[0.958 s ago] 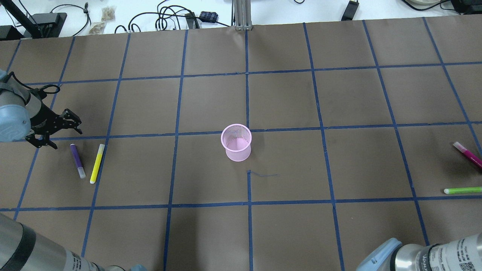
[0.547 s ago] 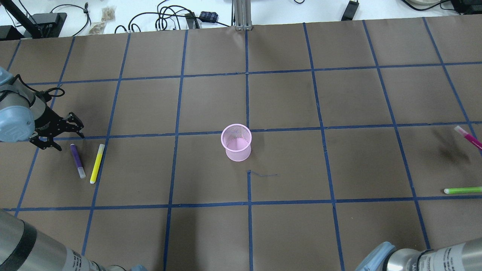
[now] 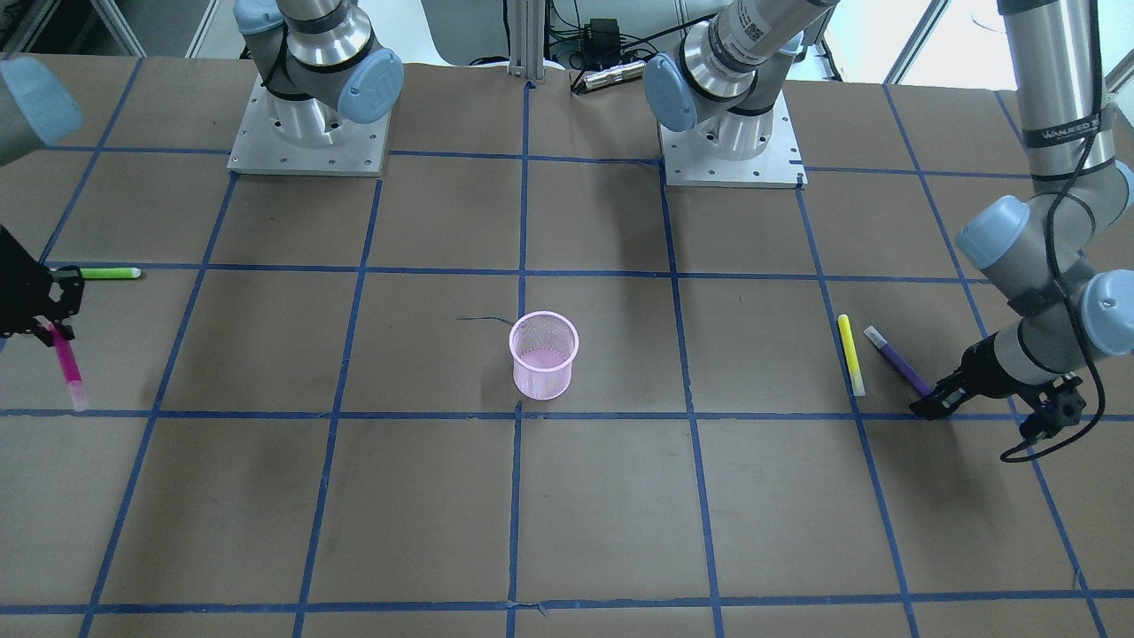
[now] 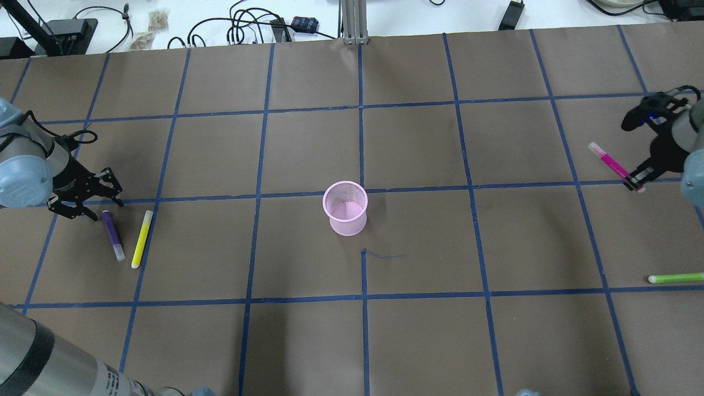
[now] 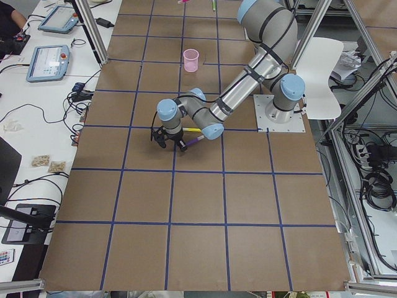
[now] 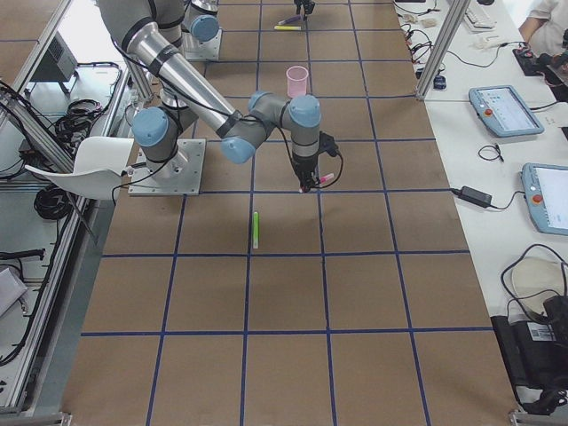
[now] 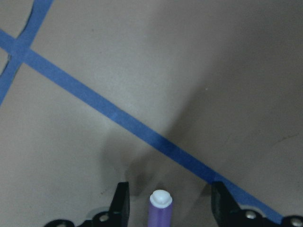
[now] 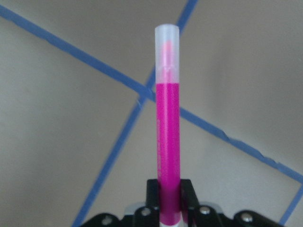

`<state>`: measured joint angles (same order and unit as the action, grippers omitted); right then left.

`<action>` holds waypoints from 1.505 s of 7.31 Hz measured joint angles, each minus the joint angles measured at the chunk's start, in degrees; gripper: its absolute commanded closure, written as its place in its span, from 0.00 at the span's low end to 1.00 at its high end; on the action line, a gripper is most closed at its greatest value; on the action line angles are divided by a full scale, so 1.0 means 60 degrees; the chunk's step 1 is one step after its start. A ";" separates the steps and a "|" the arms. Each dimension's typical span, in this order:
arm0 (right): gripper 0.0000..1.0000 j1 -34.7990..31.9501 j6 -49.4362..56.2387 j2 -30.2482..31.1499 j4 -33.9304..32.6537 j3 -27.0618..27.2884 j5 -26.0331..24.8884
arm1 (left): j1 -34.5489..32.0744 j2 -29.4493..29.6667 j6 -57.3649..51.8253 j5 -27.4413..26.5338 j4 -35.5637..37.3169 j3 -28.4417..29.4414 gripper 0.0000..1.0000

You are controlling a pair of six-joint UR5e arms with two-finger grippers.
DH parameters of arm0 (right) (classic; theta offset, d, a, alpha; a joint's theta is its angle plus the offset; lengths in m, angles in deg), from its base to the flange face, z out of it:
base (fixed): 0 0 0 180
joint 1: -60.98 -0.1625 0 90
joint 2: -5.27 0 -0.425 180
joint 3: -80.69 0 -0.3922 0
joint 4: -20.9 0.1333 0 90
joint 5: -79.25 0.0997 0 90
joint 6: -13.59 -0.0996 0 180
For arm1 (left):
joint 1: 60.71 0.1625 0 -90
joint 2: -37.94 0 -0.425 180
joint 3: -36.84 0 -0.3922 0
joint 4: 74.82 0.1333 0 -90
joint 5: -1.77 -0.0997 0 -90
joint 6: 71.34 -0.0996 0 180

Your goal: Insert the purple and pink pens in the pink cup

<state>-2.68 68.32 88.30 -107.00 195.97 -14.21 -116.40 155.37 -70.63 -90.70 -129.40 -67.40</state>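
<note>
The pink mesh cup (image 4: 345,209) stands upright at the table's middle, also in the front view (image 3: 543,354). The purple pen (image 4: 113,235) lies flat on the left side. My left gripper (image 4: 105,208) is open and low at the pen's far end. In the left wrist view the pen's tip (image 7: 161,210) sits between the two fingers (image 7: 120,203), not clamped. My right gripper (image 4: 638,179) is shut on the pink pen (image 4: 611,164) and holds it above the table at the far right. The right wrist view shows the pen (image 8: 168,132) sticking out from the closed fingers.
A yellow pen (image 4: 142,238) lies just right of the purple pen, at a clear angle to it. A green pen (image 4: 676,278) lies at the right edge, nearer me than the right gripper. Cables and small devices (image 4: 253,27) lie beyond the table's far edge.
The pink pen has left the table and risen, and it now shows in my right gripper, farther from me and further in. My left gripper has shifted slightly right to the purple pen's far end.
</note>
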 measured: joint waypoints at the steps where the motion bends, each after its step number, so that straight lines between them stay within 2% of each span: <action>1: 1.00 -0.1200 -0.1751 0.0149 0.0769 -0.0369 -0.0211 | -0.0001 -0.0004 0.0000 0.0002 -0.0096 0.0002 1.00; 3: 1.00 -0.3580 -0.5452 0.0100 0.2790 -0.1758 -0.0263 | -0.0004 -0.0034 -0.0010 0.0015 -0.0280 0.0019 1.00; 4: 1.00 -0.4624 -0.7466 -0.0068 0.3925 -0.2564 -0.0021 | -0.0004 -0.0044 -0.0023 0.0005 -0.0316 0.0056 1.00; 6: 1.00 -0.6189 -1.0986 -0.0653 0.5388 -0.3658 0.1038 | -0.0005 -0.0226 -0.0177 -0.0082 -0.0483 0.0432 1.00; 8: 1.00 -0.7120 -1.3180 -0.1297 0.5715 -0.4063 0.2570 | 0.0028 -0.0432 -0.0643 -0.0601 -0.1327 0.1349 1.00; 11: 1.00 -0.7464 -1.4985 -0.1667 0.5811 -0.4149 0.4708 | 0.0018 -0.0606 -0.0834 -0.0852 -0.1914 0.1930 1.00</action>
<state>-47.46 -21.59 78.30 -72.14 171.08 14.04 -116.29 151.73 -75.64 -95.81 -140.89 -55.81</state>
